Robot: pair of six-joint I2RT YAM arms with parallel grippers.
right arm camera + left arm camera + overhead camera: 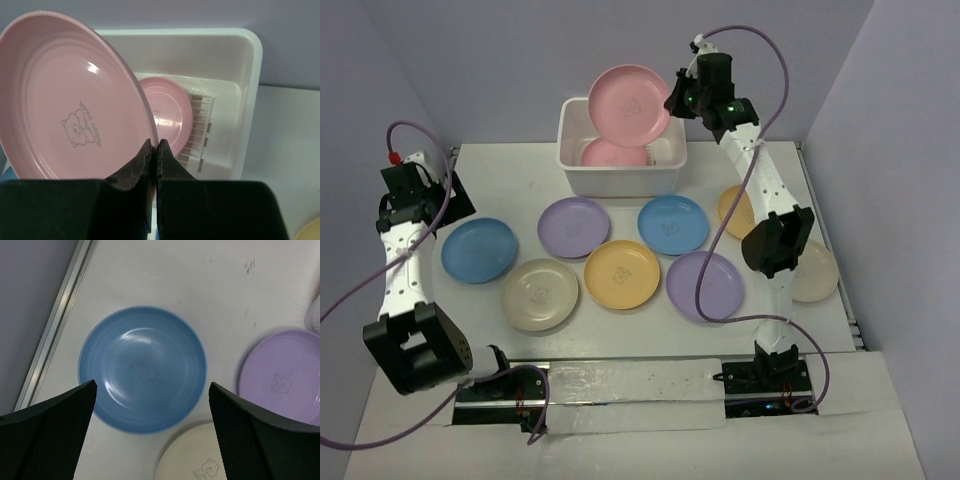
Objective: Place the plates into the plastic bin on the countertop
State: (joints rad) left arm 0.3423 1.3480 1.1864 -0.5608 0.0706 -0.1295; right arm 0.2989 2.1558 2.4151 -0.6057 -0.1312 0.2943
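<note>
My right gripper [677, 100] is shut on the rim of a pink plate [629, 103] and holds it tilted above the white plastic bin [620, 180]. In the right wrist view the pink plate [70, 105] is pinched between the fingertips [156, 147], over the bin [235, 90]. Another pink plate [167, 112] lies inside the bin. My left gripper [150, 405] is open, hovering above a blue plate [142, 367] at the left [478, 249]. Purple [573, 227], blue [672, 223], yellow-orange [622, 273], cream [540, 294] and purple [705, 285] plates lie on the countertop [510, 170].
A yellow-orange plate [732, 210] and a cream plate [817, 272] lie partly behind the right arm. Lavender walls close in the back and sides. A metal rail [60, 320] runs along the left edge. The arm bases stand at the near edge.
</note>
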